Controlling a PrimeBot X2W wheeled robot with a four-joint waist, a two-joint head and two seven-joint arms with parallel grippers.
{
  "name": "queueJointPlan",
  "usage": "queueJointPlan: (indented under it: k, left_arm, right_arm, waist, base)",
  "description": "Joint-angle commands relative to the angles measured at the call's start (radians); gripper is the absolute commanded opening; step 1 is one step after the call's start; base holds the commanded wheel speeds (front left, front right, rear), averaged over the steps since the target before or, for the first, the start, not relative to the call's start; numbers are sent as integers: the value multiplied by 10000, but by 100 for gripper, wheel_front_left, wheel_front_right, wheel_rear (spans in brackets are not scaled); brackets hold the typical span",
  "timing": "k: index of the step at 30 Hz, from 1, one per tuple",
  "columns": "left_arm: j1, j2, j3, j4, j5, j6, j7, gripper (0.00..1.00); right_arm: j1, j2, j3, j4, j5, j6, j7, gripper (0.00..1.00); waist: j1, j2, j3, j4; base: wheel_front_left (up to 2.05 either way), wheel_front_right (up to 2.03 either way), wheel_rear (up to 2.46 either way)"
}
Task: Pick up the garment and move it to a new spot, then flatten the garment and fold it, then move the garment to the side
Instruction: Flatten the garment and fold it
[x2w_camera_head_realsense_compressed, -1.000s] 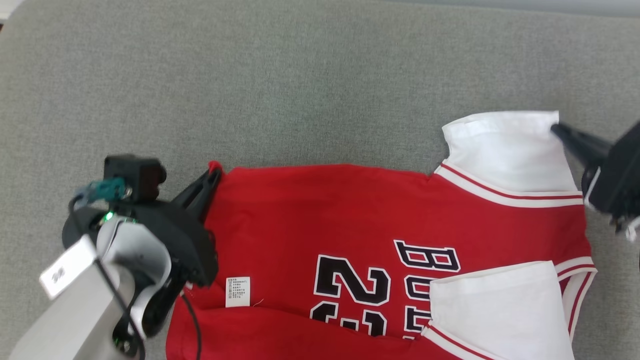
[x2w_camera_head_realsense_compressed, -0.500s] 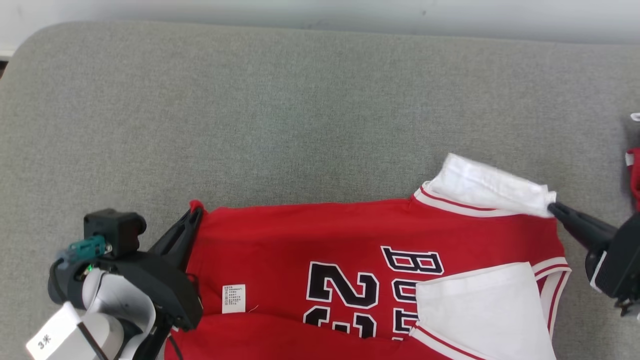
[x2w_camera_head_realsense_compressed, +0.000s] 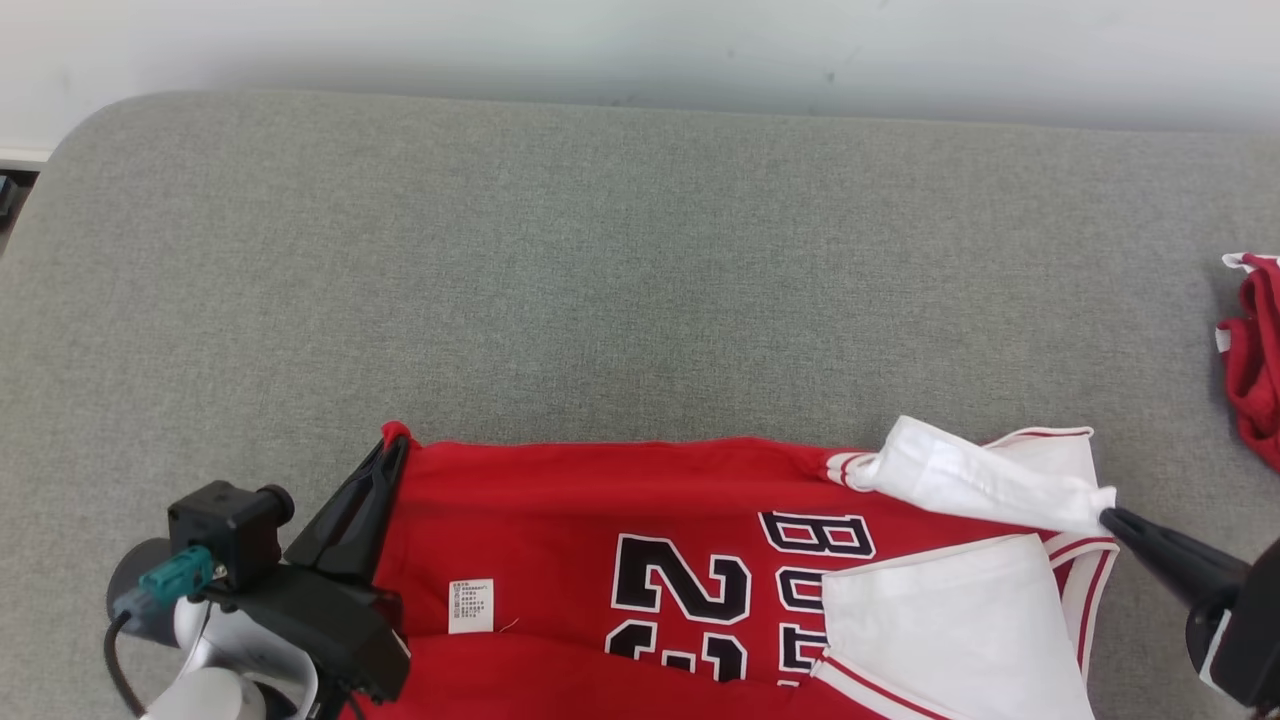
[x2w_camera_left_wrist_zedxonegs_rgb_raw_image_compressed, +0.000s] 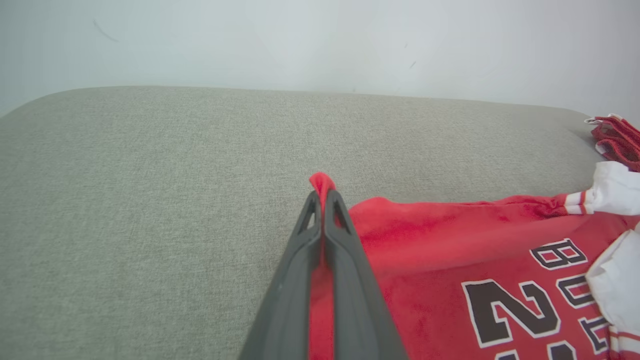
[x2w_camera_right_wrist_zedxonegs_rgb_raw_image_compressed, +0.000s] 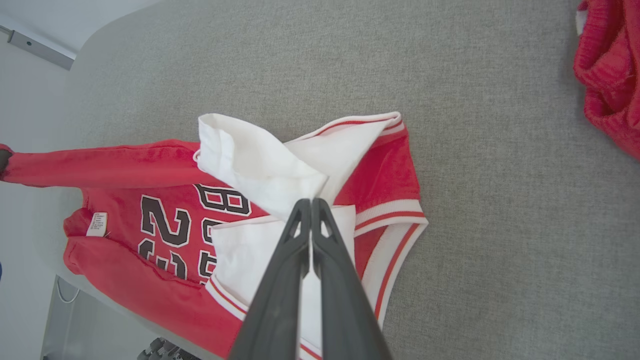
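While both arms are gripping the garment (x2w_camera_head_realsense_compressed: 600, 530), I am viewing it spread, number side up, across the near half of the grey cushion (x2w_camera_head_realsense_compressed: 600, 280). Left gripper (x2w_camera_head_realsense_compressed: 397, 447): the jaws are pinching together on the far-left red corner, and a little tuft of cloth is poking out past the tips. Right gripper (x2w_camera_head_realsense_compressed: 1108, 517): the jaws are clamping the tip of one white sleeve (x2w_camera_head_realsense_compressed: 960, 480), which is draping over the red shoulder just beside the other white sleeve (x2w_camera_head_realsense_compressed: 950, 620). A white care label (x2w_camera_head_realsense_compressed: 471, 606) is showing near the left gripper. A second red garment (x2w_camera_head_realsense_compressed: 1255, 360) is lying bunched at the far right, well apart. A pale wall (x2w_camera_head_realsense_compressed: 640, 40) is bordering the far edge.
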Motion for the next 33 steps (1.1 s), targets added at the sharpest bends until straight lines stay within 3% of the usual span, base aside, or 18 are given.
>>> queueJointPlan:
  k: [1, 3, 13, 21, 33]
  left_arm:
    - [105, 9, 27, 80, 35, -45, -220, 0]
    - [136, -30, -44, 259, 186, -277, -705, 0]
    - [552, -177, 2, 772, 518, -589, -2165, 0]
    - [764, -444, 272, 1161, 825, -880, -2421, 0]
    - [1411, -865, 1037, 1274, 1325, -1343, -2437, 0]
  right_arm:
    - [163, 36, -59, -88, 108, -5, 31, 0]
    - [412, 142, -174, -316, 238, -5, 85, 0]
    - [1188, 520, -802, -1021, 874, -5, -31, 0]
    - [1693, 627, -1278, -1292, 1860, -5, -528, 0]
    - [2994, 621, -765, -955, 2690, -5, -372, 0]
  waist:
    - [2, 1, -28, -18]
    - [2, 1, -67, -47]
    - [2, 1, -124, -77]
    - [2, 1, -141, -74]
    - [2, 1, -128, -141]
  base:
    - [0, 0, 0]
    - [0, 0, 0]
    - [0, 0, 0]
    - [0, 0, 0]
    - [0, 0, 0]
